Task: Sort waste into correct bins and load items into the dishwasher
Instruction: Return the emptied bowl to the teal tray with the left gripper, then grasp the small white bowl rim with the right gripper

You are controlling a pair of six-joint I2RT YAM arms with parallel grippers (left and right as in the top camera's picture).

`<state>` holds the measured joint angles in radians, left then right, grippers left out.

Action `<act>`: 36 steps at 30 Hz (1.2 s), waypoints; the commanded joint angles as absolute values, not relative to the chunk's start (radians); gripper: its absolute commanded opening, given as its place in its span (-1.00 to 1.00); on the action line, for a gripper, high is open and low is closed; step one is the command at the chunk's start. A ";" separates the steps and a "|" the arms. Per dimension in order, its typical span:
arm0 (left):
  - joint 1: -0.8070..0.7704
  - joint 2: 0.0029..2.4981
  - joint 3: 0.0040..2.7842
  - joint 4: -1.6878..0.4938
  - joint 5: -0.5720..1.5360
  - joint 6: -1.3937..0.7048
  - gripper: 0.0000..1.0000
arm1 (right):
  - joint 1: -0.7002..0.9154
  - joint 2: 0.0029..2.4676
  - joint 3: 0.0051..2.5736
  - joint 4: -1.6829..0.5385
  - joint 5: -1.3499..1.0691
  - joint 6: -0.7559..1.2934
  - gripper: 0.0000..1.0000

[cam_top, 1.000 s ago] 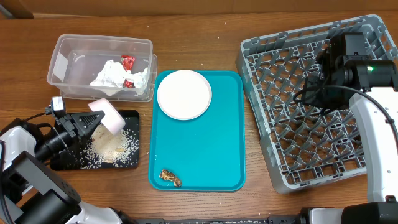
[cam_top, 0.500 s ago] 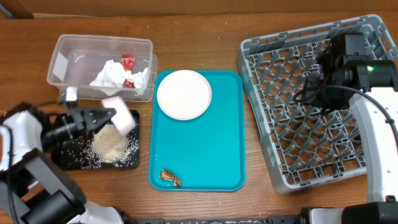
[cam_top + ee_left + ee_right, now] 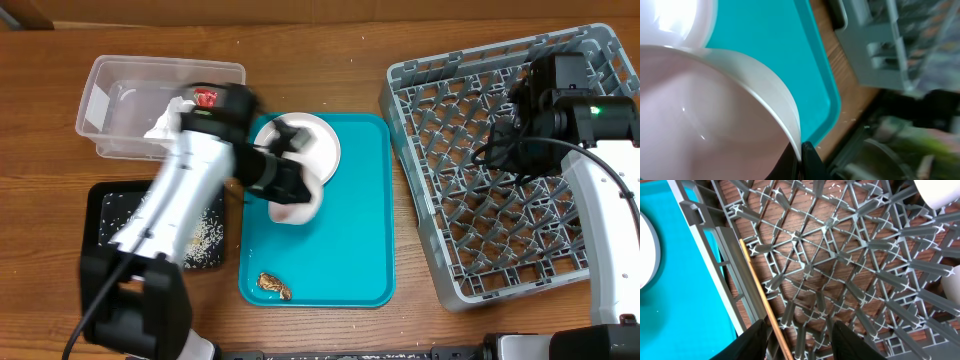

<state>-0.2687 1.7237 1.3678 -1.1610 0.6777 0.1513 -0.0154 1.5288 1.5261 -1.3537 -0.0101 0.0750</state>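
It looked like a robot lab staged as a kitchen: white robot arm (image 3: 610, 220), wooden tabletop (image 3: 330, 40), dish rack (image 3: 450, 230)

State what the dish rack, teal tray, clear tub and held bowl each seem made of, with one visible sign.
Dish rack: grey matte plastic, moulded grid and pegs.
Teal tray: smooth plastic, rounded raised rim, soft sheen.
Clear tub: transparent plastic, contents show through.
Bowl: glossy, pale pink; ceramic or melamine, cannot tell.

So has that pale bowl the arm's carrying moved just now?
Yes. The pale bowl has swung right, from over the black tray to over the teal tray, beside the white plate.
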 commanded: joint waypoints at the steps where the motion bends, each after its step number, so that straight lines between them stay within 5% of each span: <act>1: -0.482 1.732 1.382 -1.092 0.384 -0.051 -0.92 | -0.019 1.527 1.542 -1.349 -0.001 0.080 -0.11; 7: -0.705 1.798 1.382 -0.991 0.141 -0.200 -0.92 | -0.019 1.527 1.542 -1.360 -0.001 0.080 -0.11; 14: -0.724 1.842 1.383 -0.971 0.146 -0.195 -0.89 | -0.019 1.527 1.542 -1.360 -0.001 0.080 -0.10; 16: -0.719 1.838 1.392 -0.979 0.145 -0.174 -0.53 | -0.019 1.527 1.542 -1.360 -0.001 0.080 -0.10; 17: -0.714 1.837 1.399 -0.989 0.145 -0.165 -0.05 | -0.019 1.527 1.542 -1.360 -0.001 0.080 -0.10; 18: -0.710 1.837 1.409 -1.002 0.143 -0.161 0.24 | -0.019 1.527 1.542 -1.360 -0.001 0.079 -0.10; 24: -0.672 1.829 1.543 -1.184 0.058 -0.155 0.27 | -0.019 1.527 1.542 -1.359 -0.038 0.079 -0.04; 33: -0.466 1.629 1.582 -1.223 0.052 -0.241 0.33 | 0.039 1.530 1.542 -1.314 -0.460 0.072 0.01; 36: -0.381 1.579 1.582 -1.250 0.053 -0.252 0.57 | 0.115 1.536 1.533 -1.295 -0.472 0.072 0.07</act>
<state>-0.4694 1.6669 1.5532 -1.2282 0.0689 -0.2142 0.0360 1.5291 1.5261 -1.3117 -0.3492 0.0746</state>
